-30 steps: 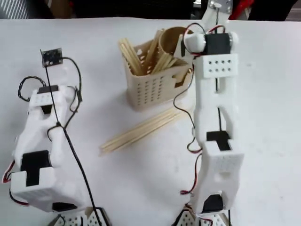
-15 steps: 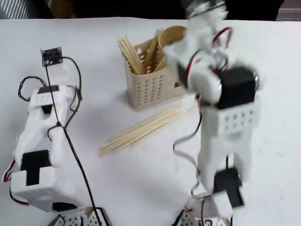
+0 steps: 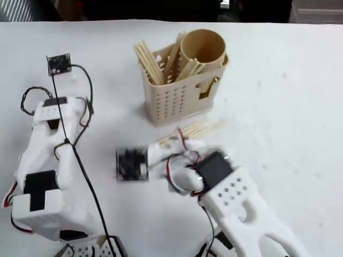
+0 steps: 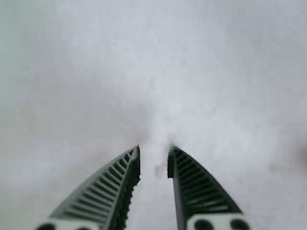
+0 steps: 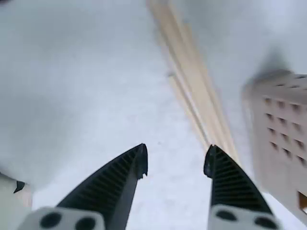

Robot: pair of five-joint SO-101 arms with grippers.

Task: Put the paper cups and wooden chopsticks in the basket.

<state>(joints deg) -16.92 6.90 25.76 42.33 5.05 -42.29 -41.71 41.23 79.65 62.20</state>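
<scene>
**Ahead of the right gripper (image 5: 175, 160): scatter risk**

Off to one side of the wide-spread jaws, basket (image 5: 278, 124), paper cup (image 3: 202, 47) already standing inside. Just past the fingertips, loose wooden chopsticks (image 5: 192, 81) lying flat. Could pinch only a few, roll the rest away, or bump the basket.

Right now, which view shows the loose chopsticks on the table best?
Right wrist view: the loose chopsticks lie unobstructed beyond the right gripper's open fingers. In the high view that arm covers most of them; one end shows by the basket.
</scene>
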